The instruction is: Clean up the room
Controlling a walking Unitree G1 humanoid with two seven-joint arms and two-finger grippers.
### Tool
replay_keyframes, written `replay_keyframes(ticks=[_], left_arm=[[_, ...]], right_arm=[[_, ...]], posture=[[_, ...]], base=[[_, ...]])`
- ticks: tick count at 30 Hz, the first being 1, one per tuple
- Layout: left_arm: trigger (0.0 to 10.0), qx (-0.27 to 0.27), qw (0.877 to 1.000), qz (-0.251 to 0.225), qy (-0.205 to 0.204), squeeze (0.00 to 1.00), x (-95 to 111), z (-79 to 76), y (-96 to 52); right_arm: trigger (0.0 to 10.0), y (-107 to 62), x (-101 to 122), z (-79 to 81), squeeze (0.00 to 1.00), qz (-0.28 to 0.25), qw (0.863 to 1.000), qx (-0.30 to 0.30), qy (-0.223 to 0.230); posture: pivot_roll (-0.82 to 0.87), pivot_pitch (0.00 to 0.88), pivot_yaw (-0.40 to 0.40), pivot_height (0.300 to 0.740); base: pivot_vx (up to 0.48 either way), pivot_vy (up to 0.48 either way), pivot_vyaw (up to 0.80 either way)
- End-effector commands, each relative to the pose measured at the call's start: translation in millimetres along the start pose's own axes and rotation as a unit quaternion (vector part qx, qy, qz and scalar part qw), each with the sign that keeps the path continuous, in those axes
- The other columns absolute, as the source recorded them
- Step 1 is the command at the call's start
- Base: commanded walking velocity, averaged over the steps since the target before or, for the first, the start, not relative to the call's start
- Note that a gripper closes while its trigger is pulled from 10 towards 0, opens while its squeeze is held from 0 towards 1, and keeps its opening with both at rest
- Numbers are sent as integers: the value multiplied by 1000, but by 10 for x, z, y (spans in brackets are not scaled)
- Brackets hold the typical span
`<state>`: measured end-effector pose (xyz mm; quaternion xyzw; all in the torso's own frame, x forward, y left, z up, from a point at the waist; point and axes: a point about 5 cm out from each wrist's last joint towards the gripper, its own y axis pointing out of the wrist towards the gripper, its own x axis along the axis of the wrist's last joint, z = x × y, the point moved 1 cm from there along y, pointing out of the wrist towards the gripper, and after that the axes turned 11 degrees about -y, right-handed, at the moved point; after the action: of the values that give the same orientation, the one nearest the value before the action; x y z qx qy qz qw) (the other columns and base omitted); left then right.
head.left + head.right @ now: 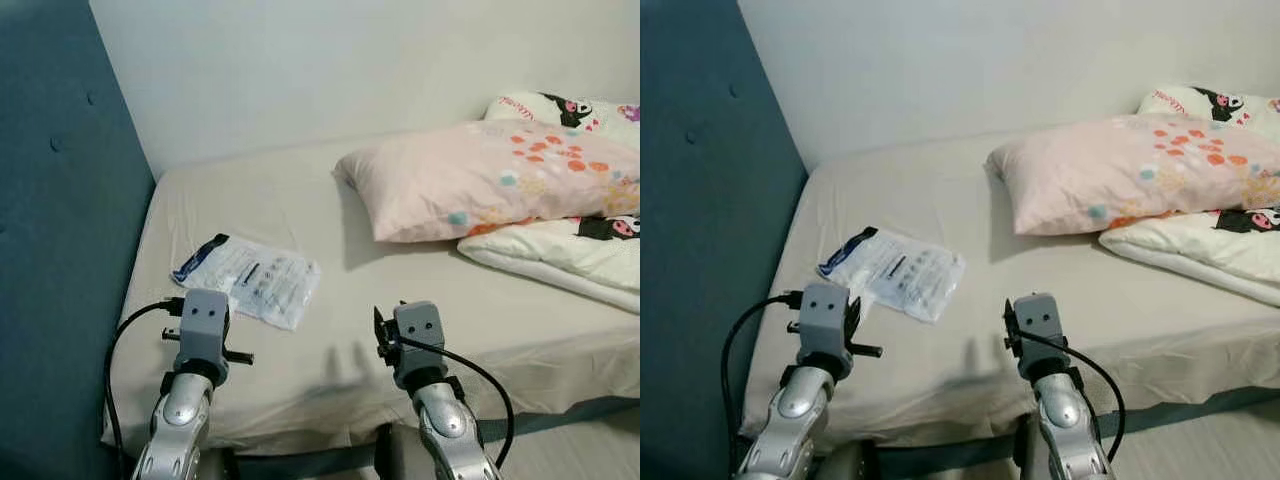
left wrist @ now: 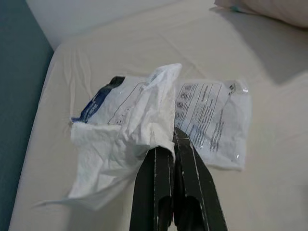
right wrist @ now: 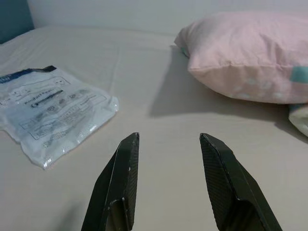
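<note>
Left end effector (image 2: 172, 144) was clamped on a crumpled tissue (image 2: 122, 154); right end effector (image 3: 168, 144) hung open, empty. Plastic packet (image 1: 250, 278) was not yet cleared off the bed (image 1: 300, 200), so cleanup looked barely begun.

Pink pillow (image 1: 480, 180) on a beige bed (image 1: 300, 200), atop a folded cartoon-print quilt (image 1: 570, 250), well away from a teal headboard (image 1: 50, 250).
</note>
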<state>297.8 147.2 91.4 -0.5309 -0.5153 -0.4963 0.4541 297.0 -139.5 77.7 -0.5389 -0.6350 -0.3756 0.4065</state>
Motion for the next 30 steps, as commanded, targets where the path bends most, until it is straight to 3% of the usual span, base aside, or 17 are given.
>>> replay_keyframes(ticks=[1, 15, 30], left_arm=[[10000, 0, 1000, -2, 4, 0, -5, 21, -36], [10000, 10, 1000, -8, 8, 0, 20, 135, -75], [10000, 18, 1000, -12, 12, 0, 33, 166, -107]], right_arm=[[10000, -17, -7, 18, 0, 3, 1000, 5, 2], [10000, -20, -32, 127, 0, 11, 999, 43, -15], [10000, -20, 10, 168, 0, -2, 997, 78, 1]], posture=[[-25, 78, -2, 632], [-19, 87, -12, 651], [-9, 94, -23, 671]], base=[[0, 0, 0], [0, 0, 0], [0, 0, 0]])
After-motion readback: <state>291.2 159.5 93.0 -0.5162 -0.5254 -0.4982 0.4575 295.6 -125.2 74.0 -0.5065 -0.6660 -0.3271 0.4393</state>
